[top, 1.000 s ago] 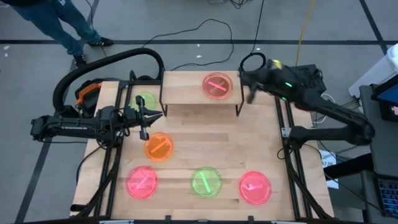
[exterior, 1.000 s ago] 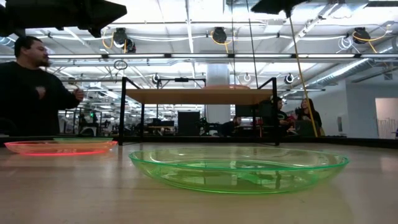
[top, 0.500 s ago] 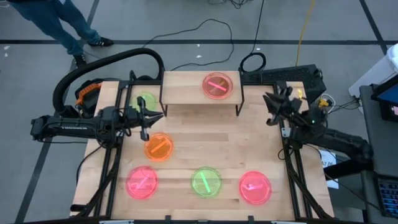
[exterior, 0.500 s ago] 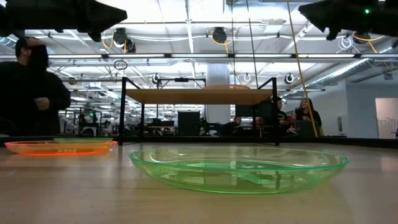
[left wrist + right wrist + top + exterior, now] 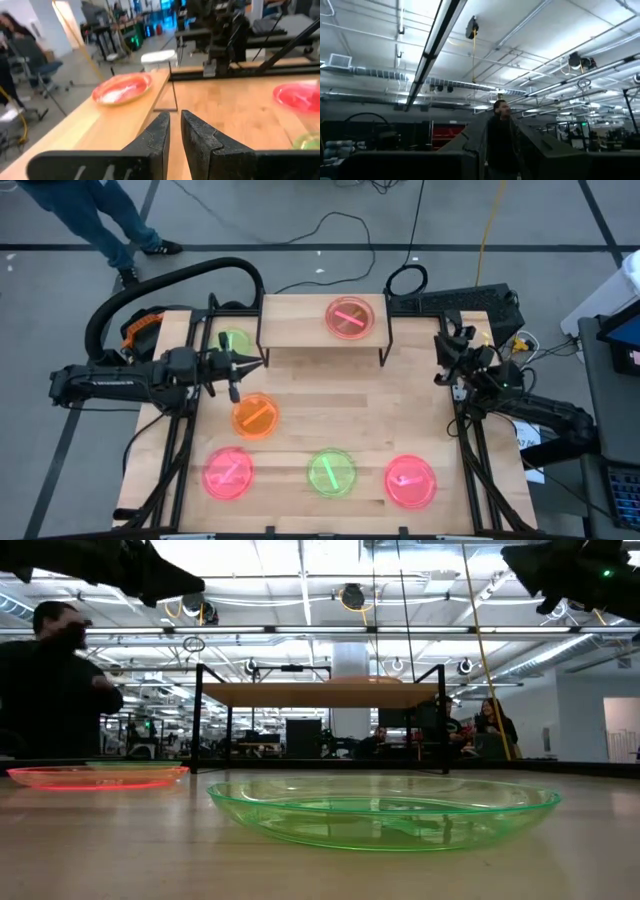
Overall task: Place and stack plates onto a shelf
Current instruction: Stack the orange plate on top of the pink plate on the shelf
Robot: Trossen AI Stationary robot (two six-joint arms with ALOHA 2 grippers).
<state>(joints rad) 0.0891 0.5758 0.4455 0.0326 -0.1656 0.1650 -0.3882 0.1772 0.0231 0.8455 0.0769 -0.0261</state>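
The shelf (image 5: 320, 330) stands at the table's far middle on black legs. A stack of two plates, pink on orange, lies flat on its board, and it also shows in the left wrist view (image 5: 121, 88). An orange plate (image 5: 255, 417), two pink plates (image 5: 228, 473) (image 5: 410, 482) and two green plates (image 5: 331, 473) (image 5: 235, 343) lie flat on the tabletop. My left gripper (image 5: 258, 362) hangs level to the left of the shelf, between the far green plate and the orange plate. It is empty, with only a narrow slit between its fingers (image 5: 175, 132). My right gripper (image 5: 443, 345) is at the table's right edge, open and empty, and points up at the ceiling (image 5: 502, 127).
The right arm's base and the black frame rails (image 5: 465, 430) run along the table's right edge. A black hose (image 5: 170, 280) arches over the far left corner. A person (image 5: 50, 690) stands beyond the table on the left. Bare wood (image 5: 340, 400) lies between the shelf and the near row of plates.
My right gripper has drawn back from the shelf's right end toward the table's right edge and a little toward the near side, and now points upward. The stack of plates stays flat on the shelf. My left gripper has tipped a little in place.
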